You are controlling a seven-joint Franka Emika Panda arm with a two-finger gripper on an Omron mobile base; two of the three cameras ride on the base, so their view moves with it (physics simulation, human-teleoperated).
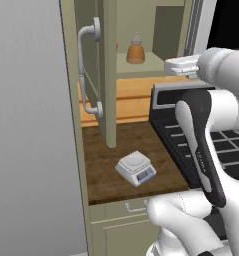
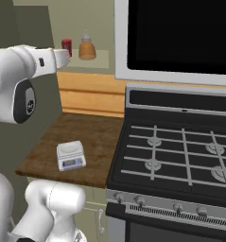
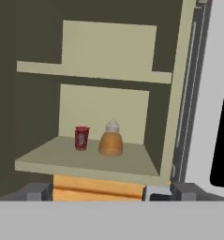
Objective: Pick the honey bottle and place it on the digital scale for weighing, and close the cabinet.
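A: Nearest the lens in the hand view, the gripper (image 3: 99,191), two dark fingertips spread wide at the bottom, nothing between them. Empty.

B: Ok, big stuff first. Cabinet?

A: Cabinet (image 1: 109,75) door is swung open, grey bar handle (image 1: 84,72) facing the left base view. Not closed yet, so that part of the task is pending. Stove (image 2: 180,156) sits to the right of the wooden counter (image 2: 93,142), dark microwave (image 2: 180,35) above it.

B: Scale?

A: Digital scale (image 1: 136,168) on the counter near the front edge, top plate bare, well apart from the shelf and lower than it.

B: And the bottle?

A: Honey bottle (image 3: 111,139) stands upright on the lower cabinet shelf (image 3: 85,161), long axis vertical, pale cone on top. Also visible in the left base view (image 1: 136,50) and the right base view (image 2: 87,47).

B: Where from the gripper? That's the one that matters.

A: Straight ahead of it, deeper into the cabinet and close to the centre line between the tips, maybe a touch toward the right one. Hand is outside the shelf edge, not touching anything.

B: Anything in the way?

A: Small red can (image 3: 81,138) just beside the bottle on its left in the hand view, apart from it, not touching as far as I can tell. My read: a level forward reach would bracket the bottle; the can side is the tight one.
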